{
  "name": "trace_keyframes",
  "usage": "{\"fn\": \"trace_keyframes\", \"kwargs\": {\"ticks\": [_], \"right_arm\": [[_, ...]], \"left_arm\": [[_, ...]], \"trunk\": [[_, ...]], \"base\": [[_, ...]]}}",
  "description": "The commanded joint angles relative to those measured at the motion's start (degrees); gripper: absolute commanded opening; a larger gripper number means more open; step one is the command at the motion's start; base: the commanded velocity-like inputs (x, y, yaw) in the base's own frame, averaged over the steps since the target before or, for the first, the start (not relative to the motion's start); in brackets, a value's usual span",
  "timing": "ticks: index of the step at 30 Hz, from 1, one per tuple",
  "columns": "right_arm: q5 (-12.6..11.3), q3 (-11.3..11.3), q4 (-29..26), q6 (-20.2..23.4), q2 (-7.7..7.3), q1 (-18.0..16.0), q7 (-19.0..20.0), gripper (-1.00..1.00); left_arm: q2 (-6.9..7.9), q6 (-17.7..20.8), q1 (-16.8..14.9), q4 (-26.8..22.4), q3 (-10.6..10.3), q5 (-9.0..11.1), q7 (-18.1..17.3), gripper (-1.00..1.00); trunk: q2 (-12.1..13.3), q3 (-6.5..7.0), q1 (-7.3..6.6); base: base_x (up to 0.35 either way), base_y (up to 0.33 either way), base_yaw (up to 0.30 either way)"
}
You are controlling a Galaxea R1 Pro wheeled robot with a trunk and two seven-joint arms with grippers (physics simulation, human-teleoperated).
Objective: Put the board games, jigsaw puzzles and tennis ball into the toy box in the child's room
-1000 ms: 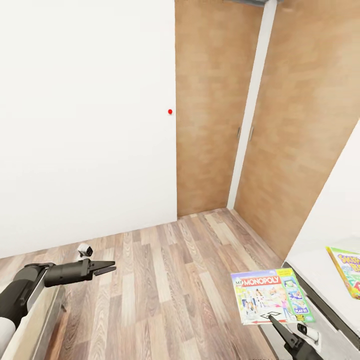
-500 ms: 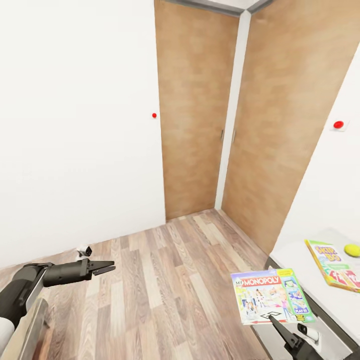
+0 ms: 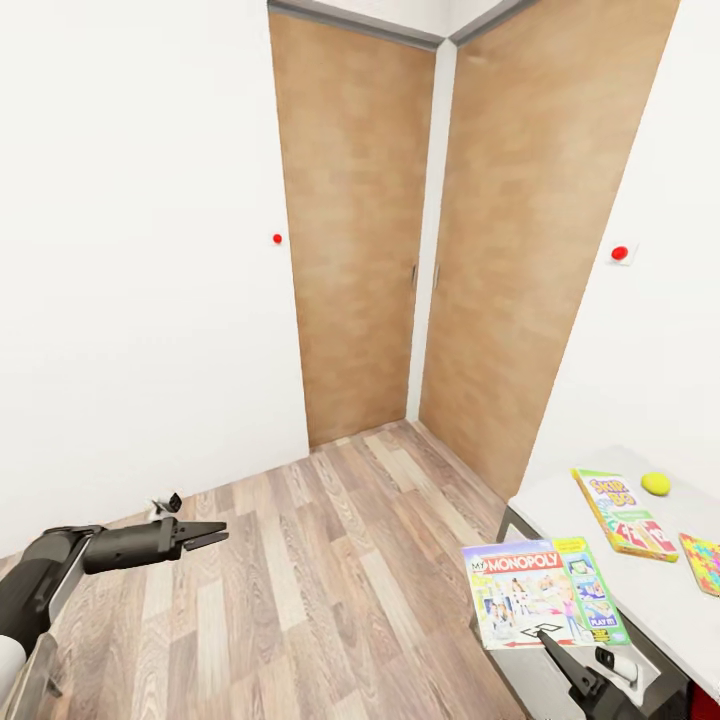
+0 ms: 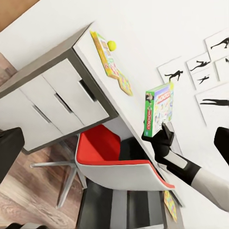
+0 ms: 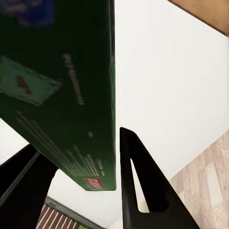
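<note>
Head view: the right gripper (image 3: 548, 640) clamps the flat Monopoly board game box (image 3: 543, 592), carrying it towards the grey-topped table (image 3: 560, 500); the left gripper (image 3: 212, 535), open and empty, idles; next, finding the toy box.

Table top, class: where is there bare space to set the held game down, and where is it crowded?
Bare grey table lies at the near corner, between the held Monopoly box and the Skip-Bo box. Crowded beyond: tennis ball and jigsaw puzzle flank that box.

Board game box (image 5: 62, 90): dark green underside, faint print, held edge-on between two black fingers (image 5: 138, 186). Background: white wall (image 5: 171, 81), wood-plank floor (image 5: 210, 171) at one corner.
</note>
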Motion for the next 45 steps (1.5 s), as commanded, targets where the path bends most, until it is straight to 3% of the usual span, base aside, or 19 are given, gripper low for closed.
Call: {"fn": "trace_keyframes", "kwargs": {"ticks": [1, 12, 17, 20, 41, 45], "right_arm": [[-0.03, 0.00, -0.01, 0.59, 0.03, -0.06, 0.16, -1.00], [0.58, 0.14, -0.83, 0.74, 0.24, -0.11, -0.95, -1.00], [0.68, 0.49, -9.12, 4.32, 0.44, 0.33, -9.61, -1.00], [0.29, 0.76, -11.63, 5.33, 0.56, 0.53, -12.23, -1.00], [0.36, 0.97, -13.42, 7.15, 0.65, 0.64, -13.11, -1.00], [0.89, 1.59, -18.69, 9.52, 0.67, 0.58, -13.62, -1.00]], "left_arm": [[0.05, 0.59, -0.06, -0.02, 0.01, 0.00, -0.21, 1.00], [1.22, 0.56, -0.10, -0.02, 0.04, -0.01, -0.21, 1.00], [1.37, 0.55, -0.10, -0.02, 0.04, -0.01, -0.21, 1.00], [1.38, 0.55, -0.10, -0.02, 0.04, -0.01, -0.21, 1.00], [1.42, 0.47, -0.10, -0.02, 0.04, 0.05, -0.21, 1.00], [1.36, 0.47, -0.10, -0.02, 0.00, 0.07, -0.21, 1.00]], "trunk": [[-0.13, -0.10, 0.04], [-0.13, -0.04, 0.04], [-0.13, -0.04, 0.04], [-0.13, -0.04, 0.04], [-0.13, -0.04, 0.04], [-0.13, -0.04, 0.04]], "base": [[0.000, 0.000, -0.081], [0.000, 0.000, -0.015], [0.000, 0.000, 0.000], [0.000, 0.000, 0.000], [0.000, 0.000, 0.000], [0.000, 0.000, 0.000]]}}
